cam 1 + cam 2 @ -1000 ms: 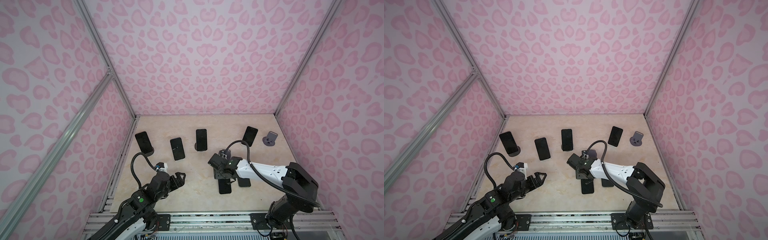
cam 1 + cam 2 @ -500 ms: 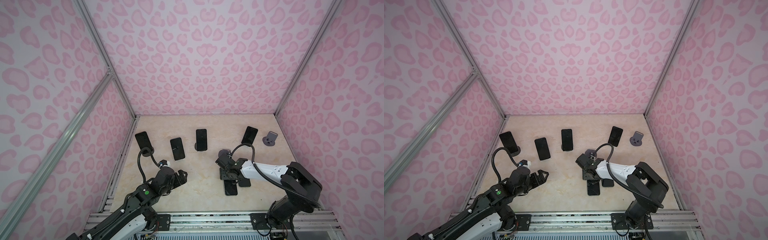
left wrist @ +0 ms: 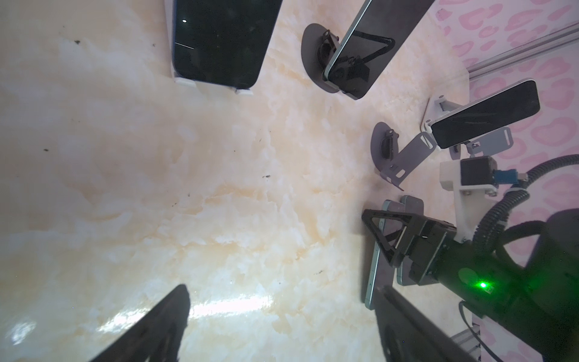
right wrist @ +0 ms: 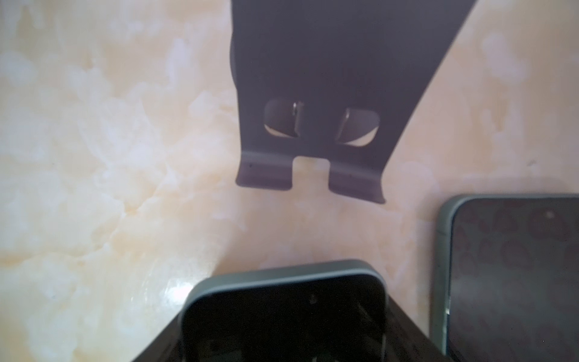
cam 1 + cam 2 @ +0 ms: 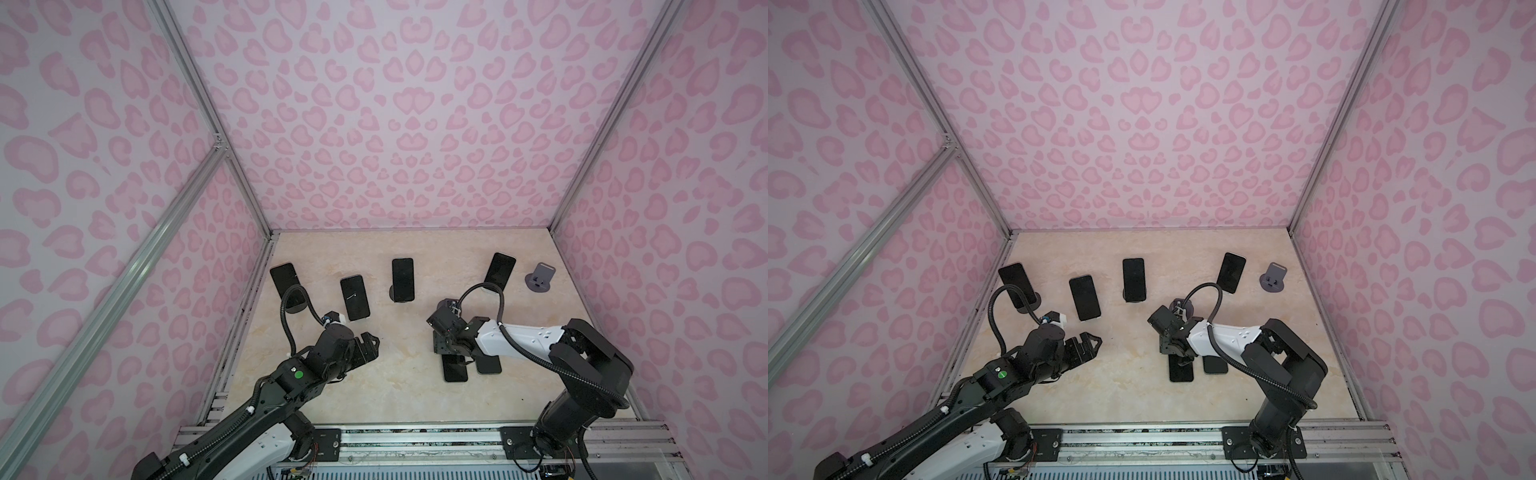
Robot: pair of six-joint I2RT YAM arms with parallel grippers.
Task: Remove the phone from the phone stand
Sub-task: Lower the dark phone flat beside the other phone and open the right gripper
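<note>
Right gripper [image 5: 451, 353], jaws clamped on the phone [image 5: 456, 371], has eased it toward 6 o'clock, clear of the emptied phone stand [image 4: 313, 78]. Left gripper [image 5: 372, 347] jaws apart. Release likely remains.

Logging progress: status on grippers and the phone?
Left gripper open, empty. Right gripper closed on phone, low at table beside second phone. Stand in front empty; nothing blocking.

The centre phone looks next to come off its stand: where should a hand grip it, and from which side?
Pinch the centre phone across its two long edges, upper half, coming from above: it leans back on its stand with both edges bare, so it should lift out.
</note>
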